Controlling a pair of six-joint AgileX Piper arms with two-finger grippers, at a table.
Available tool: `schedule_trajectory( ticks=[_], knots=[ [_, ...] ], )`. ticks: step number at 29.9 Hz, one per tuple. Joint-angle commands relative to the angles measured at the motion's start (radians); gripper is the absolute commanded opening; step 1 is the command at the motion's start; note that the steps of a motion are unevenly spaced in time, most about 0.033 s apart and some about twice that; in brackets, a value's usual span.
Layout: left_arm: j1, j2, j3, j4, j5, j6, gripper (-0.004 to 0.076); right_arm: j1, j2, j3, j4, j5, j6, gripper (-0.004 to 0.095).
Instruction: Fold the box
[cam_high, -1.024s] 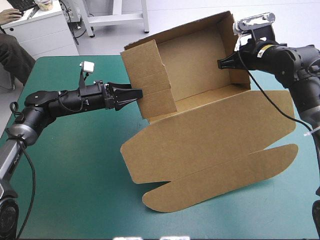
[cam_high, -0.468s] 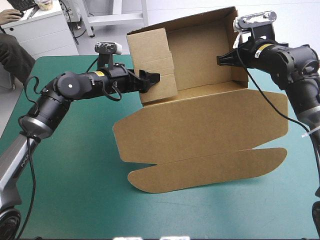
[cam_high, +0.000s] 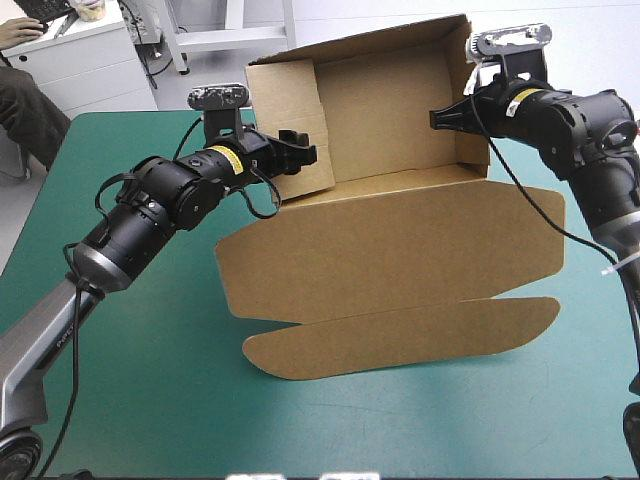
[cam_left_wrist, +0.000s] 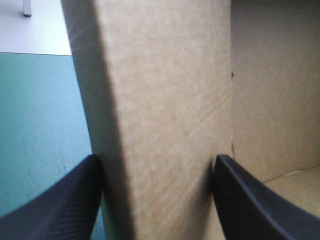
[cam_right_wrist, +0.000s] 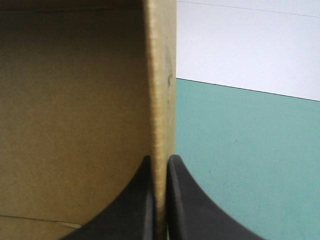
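Observation:
The brown box (cam_high: 390, 250) stands tilted on the table, its back and side walls raised. Its lid (cam_high: 400, 335) and front flap lie spread toward the near edge. My left gripper (cam_high: 300, 150) is open and straddles the left side wall (cam_left_wrist: 165, 125), one black finger on each face (cam_left_wrist: 156, 159). My right gripper (cam_high: 437, 119) is shut on the upper edge of the right side wall (cam_right_wrist: 160, 75), which is pinched thin between its fingers (cam_right_wrist: 160, 159). Part of the left wall's outer face is hidden by the left arm.
The teal-green cover (cam_high: 150, 380) shows to the left of the box and in front of it. The box's back wall (cam_high: 390, 90) rises near the table's far edge. The left arm reaches diagonally over the table's left half.
The left arm swung up and toward the far side, and its gripper went from fully open beside the left wall to partly open astride it. The box slid left. The right gripper kept its hold.

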Motion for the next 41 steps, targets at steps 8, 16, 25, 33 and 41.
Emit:
schedule_trajectory(
  ticks=[8, 16, 25, 33, 41],
  knots=[
    [-0.009, -0.032, -0.039, 0.031, -0.054, -0.073, -0.0004, 0.004, -0.038, -0.026, 0.073, -0.012, 0.005, -0.0015],
    [-0.009, -0.028, -0.039, 0.099, 0.075, -0.065, -0.0004, 0.004, -0.003, -0.026, 0.109, 0.154, -0.023, -0.0015],
    [-0.009, 0.039, -0.039, 0.095, 0.269, 0.038, -0.0004, 0.004, 0.126, -0.026, 0.170, 0.283, -0.039, -0.0015],
    [-0.009, 0.148, -0.039, 0.042, 0.398, 0.066, -0.0004, 0.004, 0.224, -0.026, 0.161, 0.360, -0.039, -0.0015],
    [-0.009, 0.228, -0.039, -0.042, 0.415, 0.087, -0.0004, 0.004, 0.282, -0.026, 0.185, 0.373, -0.064, -0.0015]
  ],
)
